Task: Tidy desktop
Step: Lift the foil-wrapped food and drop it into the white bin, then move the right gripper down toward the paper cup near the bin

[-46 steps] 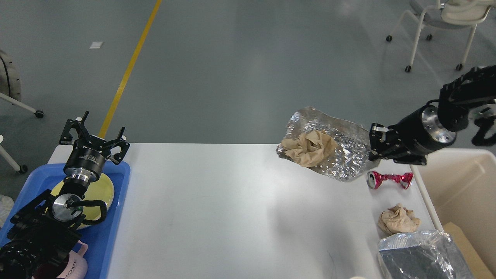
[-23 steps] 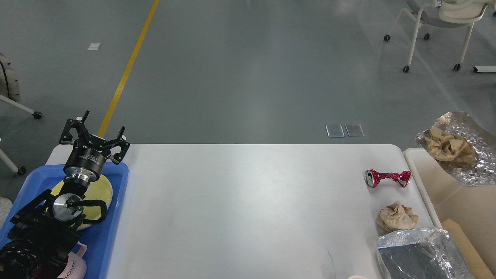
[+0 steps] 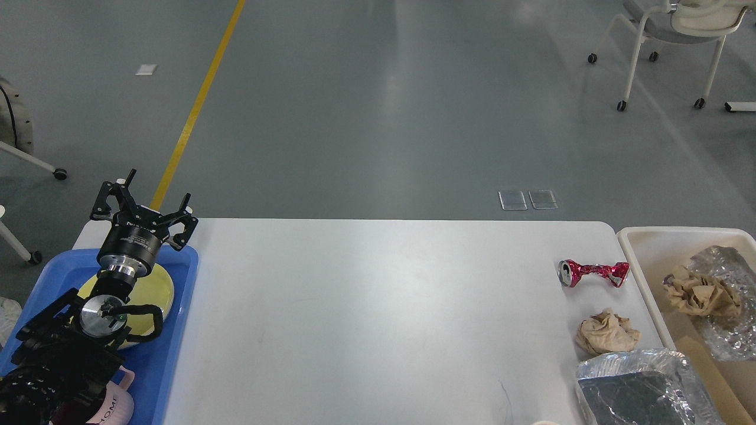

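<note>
The white desktop (image 3: 378, 307) fills the middle of the head view. A crushed red can (image 3: 593, 272) lies near its right edge. A crumpled brown paper ball (image 3: 608, 333) lies just in front of the can. A foil tray (image 3: 641, 389) sits at the front right corner. A foil sheet (image 3: 723, 295) with brown paper (image 3: 703, 294) on it lies inside the beige bin (image 3: 649, 239) right of the table. My left gripper (image 3: 143, 200) is open and empty above the far end of the blue tray (image 3: 171, 354). My right gripper is out of view.
The blue tray holds a yellow plate (image 3: 162, 292) and a pink mug (image 3: 115, 407) under my left arm. A wheeled chair (image 3: 679, 23) stands on the floor at the far right. A yellow line (image 3: 195, 112) runs across the floor.
The foil sheet with the brown paper has gone from the air at the right into the beige bin. My right arm has left the view. My left arm has not moved.
</note>
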Robot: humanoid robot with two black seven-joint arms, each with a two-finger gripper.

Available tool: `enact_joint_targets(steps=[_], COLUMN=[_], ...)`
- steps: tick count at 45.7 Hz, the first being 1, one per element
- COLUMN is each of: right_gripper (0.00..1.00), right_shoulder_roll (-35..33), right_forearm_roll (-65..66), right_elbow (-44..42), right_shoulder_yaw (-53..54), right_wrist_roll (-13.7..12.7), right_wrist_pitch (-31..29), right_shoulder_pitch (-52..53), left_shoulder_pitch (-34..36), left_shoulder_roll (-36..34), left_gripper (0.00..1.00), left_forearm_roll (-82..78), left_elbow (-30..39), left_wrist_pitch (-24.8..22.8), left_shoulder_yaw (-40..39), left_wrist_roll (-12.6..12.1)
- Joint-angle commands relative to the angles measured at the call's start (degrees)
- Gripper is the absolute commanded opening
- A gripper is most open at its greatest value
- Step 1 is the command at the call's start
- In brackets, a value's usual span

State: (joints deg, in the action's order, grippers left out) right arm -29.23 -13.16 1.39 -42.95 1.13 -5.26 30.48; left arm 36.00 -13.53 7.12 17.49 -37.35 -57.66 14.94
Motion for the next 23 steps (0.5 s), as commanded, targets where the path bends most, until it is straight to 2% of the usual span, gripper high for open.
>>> enact_joint_targets(steps=[1,13,23], right_gripper=[1.00,1.00,1.00], right_shoulder_roll=[0.1,0.0,0.2], right_forearm_roll=[0.1,0.4,1.4], right_elbow=[0.0,0.1,0.6], right_shoulder_yaw=[0.0,-0.1,-1.3], right_wrist_roll=[0.0,-0.1,0.3], right_wrist_pitch=[0.1,-2.0,-15.3], right_shoulder_pitch=[-0.3,3.3,21.9], left_shoulder_pitch=[0.0,0.0,0.0], left_shoulder_roll=[0.0,0.0,0.0], left_gripper=[0.98,0.98,0.98], left_forearm_roll=[0.0,0.0,0.1], left_elbow=[0.0,0.0,0.0], left_wrist_pitch=[0.0,0.0,0.0], left_shoulder_yaw=[0.0,0.0,0.0], left_wrist_roll=[0.0,0.0,0.0])
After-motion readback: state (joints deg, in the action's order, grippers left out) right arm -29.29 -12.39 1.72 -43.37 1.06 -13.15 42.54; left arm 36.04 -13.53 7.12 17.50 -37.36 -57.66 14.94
